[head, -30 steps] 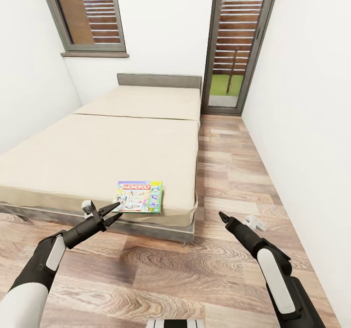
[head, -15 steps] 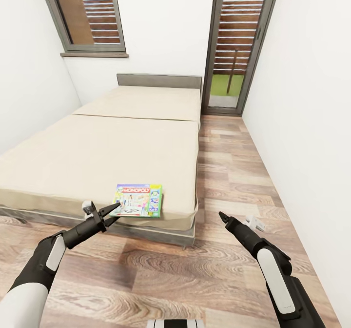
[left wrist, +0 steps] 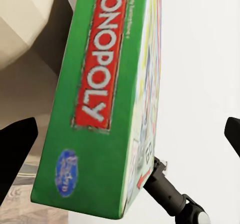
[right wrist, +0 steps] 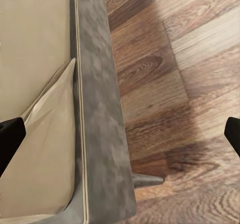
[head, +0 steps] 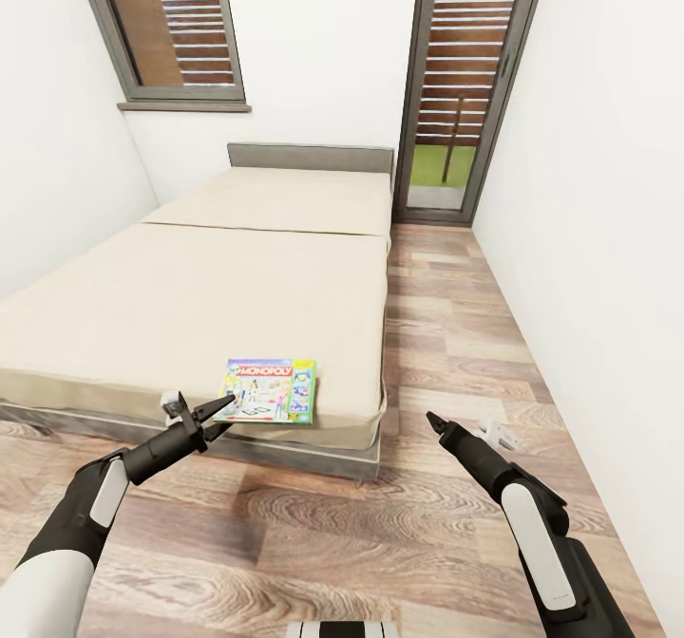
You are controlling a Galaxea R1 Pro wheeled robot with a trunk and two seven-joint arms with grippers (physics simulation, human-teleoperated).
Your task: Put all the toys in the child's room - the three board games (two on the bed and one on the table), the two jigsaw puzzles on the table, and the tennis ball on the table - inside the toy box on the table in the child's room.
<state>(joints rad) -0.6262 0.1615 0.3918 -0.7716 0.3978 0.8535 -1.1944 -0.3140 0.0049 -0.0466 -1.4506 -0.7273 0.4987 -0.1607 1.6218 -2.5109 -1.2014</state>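
White walls [head: 589,201] close in a narrow room with a wood-plank floor [head: 446,353]. A low beige bed [head: 218,296] with a grey headboard [head: 310,156] fills the 10 o'clock side — two dark-framed slatted windows, one [head: 171,26] at 11 o'clock, a taller one [head: 465,78] at 1 o'clock.

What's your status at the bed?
Left gripper open at Monopoly box on bed corner. Right gripper open, empty, over floor. Nothing in the way.

A home bedroom: a low beige bed [head: 218,287], wood-plank floor [head: 446,334], white walls and shuttered windows [head: 171,26].
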